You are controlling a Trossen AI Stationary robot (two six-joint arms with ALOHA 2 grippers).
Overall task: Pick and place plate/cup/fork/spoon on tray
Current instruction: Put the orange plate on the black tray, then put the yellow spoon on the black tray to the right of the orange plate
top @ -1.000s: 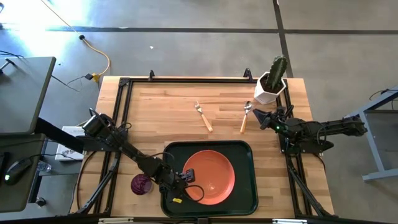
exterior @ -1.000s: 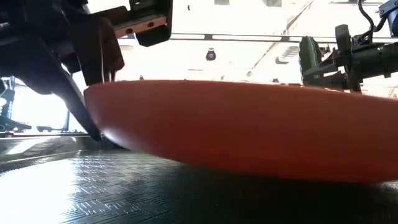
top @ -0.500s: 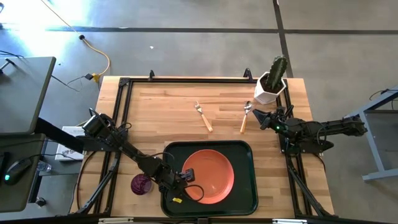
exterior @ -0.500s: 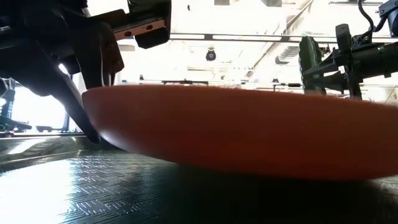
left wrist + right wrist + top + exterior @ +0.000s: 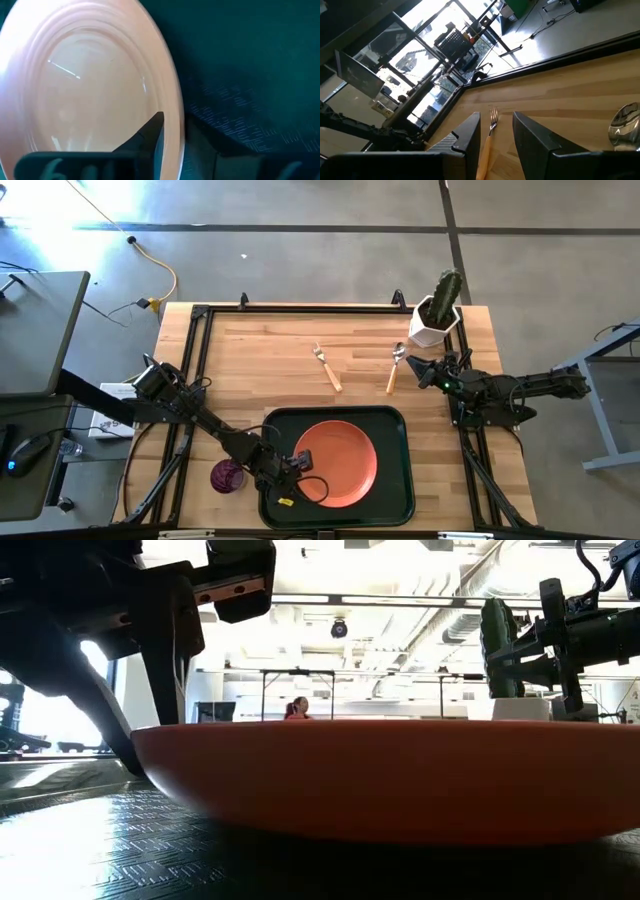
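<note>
The orange-red plate (image 5: 338,463) lies level on the dark green tray (image 5: 395,498); it also shows in the low view (image 5: 400,780). My left gripper (image 5: 303,477) is open at the plate's near-left rim (image 5: 176,125), with one finger over the plate's inside and the other outside it. The purple cup (image 5: 227,476) stands on the table left of the tray. The fork (image 5: 327,367) and the spoon (image 5: 394,370) lie on the wood beyond the tray. My right gripper (image 5: 412,363) is open and empty, just right of the spoon.
A white pot with a green cactus (image 5: 437,315) stands at the far right corner, behind my right arm. Black rails run along the table's left, far and right edges. Bare wood lies between the tray and the cutlery. A person (image 5: 297,708) is far off in the room.
The plate's left side, which was raised and tilted, has sunk, and the plate now lies level on the tray. My left gripper has kept its height at the rim and has let go. My right arm has kept still.
</note>
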